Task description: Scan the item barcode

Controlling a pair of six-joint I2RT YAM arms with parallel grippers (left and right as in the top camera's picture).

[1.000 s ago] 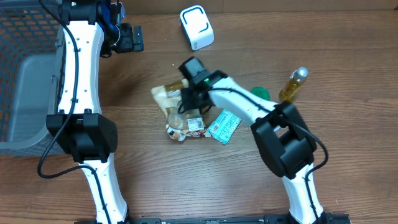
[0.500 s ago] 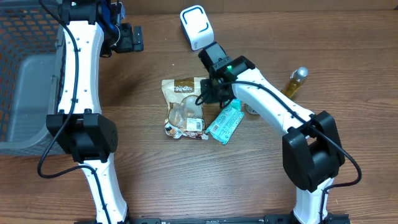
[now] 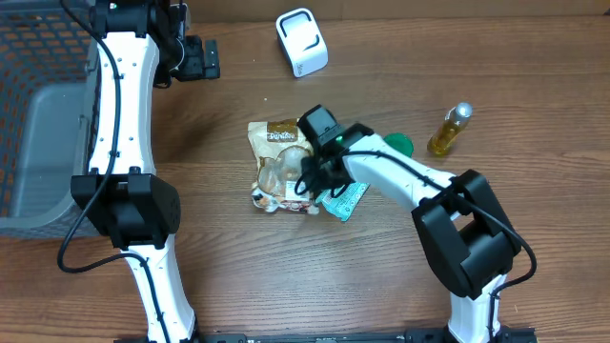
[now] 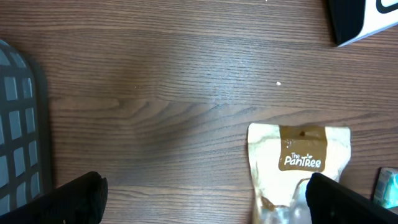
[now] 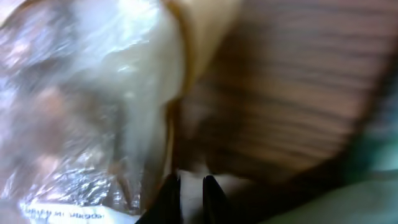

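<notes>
A PanTree snack bag [image 3: 278, 162] lies flat on the wooden table, its white label at the lower end. My right gripper [image 3: 310, 181] is low over the bag's right edge, beside a teal packet [image 3: 345, 198]. In the right wrist view its fingers [image 5: 191, 180] stand almost together over a pale strip next to the bag's clear film [image 5: 81, 93]; no hold on the bag shows. The white scanner [image 3: 301, 42] stands at the back. My left gripper [image 4: 208, 202] hangs wide open high over the table, with the bag [image 4: 292, 168] by its right finger.
A grey mesh basket [image 3: 38, 124] fills the left side. An amber bottle [image 3: 450, 130] and a green lid [image 3: 398, 145] are on the right. The scanner's edge [image 4: 367, 18] shows at the top right of the left wrist view.
One second ago the bag was crumpled under my right gripper. The gripper then swung up toward the scanner while the bag lay flat, and has come back down to the bag's right edge. The left arm is still.
</notes>
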